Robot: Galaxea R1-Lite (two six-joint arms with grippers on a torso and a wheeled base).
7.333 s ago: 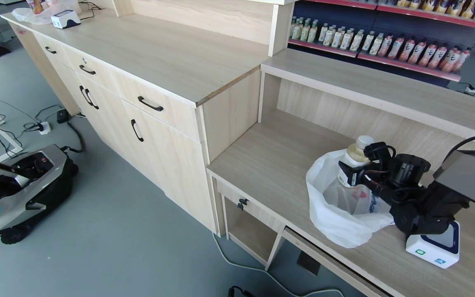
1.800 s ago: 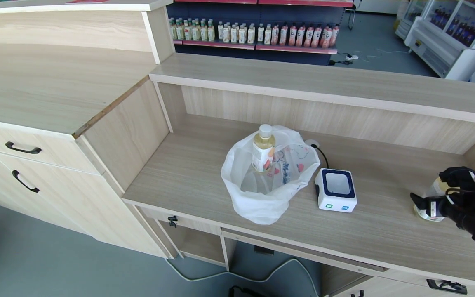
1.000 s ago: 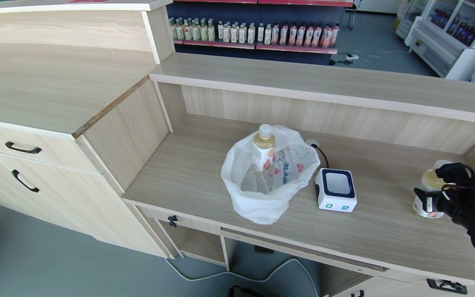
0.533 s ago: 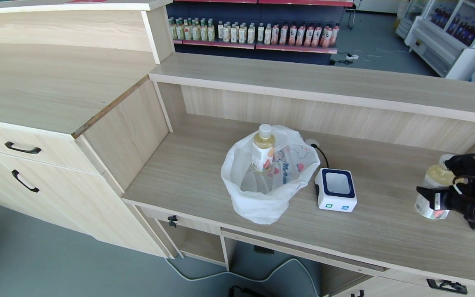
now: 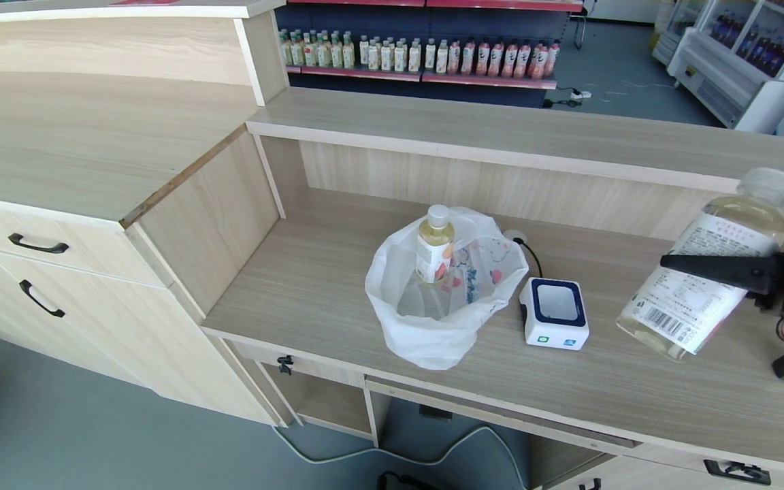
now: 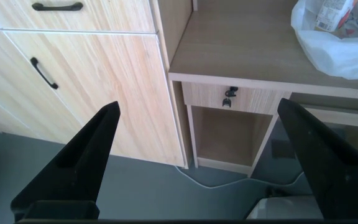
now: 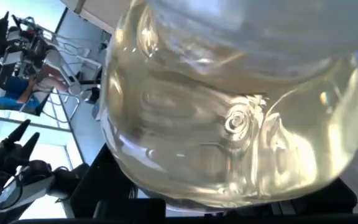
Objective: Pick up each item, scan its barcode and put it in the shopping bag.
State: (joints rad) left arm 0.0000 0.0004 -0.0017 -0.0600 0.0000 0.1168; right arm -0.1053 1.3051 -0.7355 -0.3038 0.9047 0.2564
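My right tool (image 5: 720,265) clamps a tilted bottle (image 5: 695,303) above the tabletop (image 5: 324,286), at 3 o'clock from the scanner (image 5: 555,314); my left tool (image 6: 197,109) stands apart.

Clear bottle (image 5: 688,303) tilted aloft, bagged bottle (image 5: 434,245) upright

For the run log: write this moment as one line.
right gripper: shut on held bottle, tilted above counter | left gripper: open | shopping bag: bagged bottle upright inside

A shop: drink shelves (image 5: 419,76) behind a checkout counter (image 5: 324,279).
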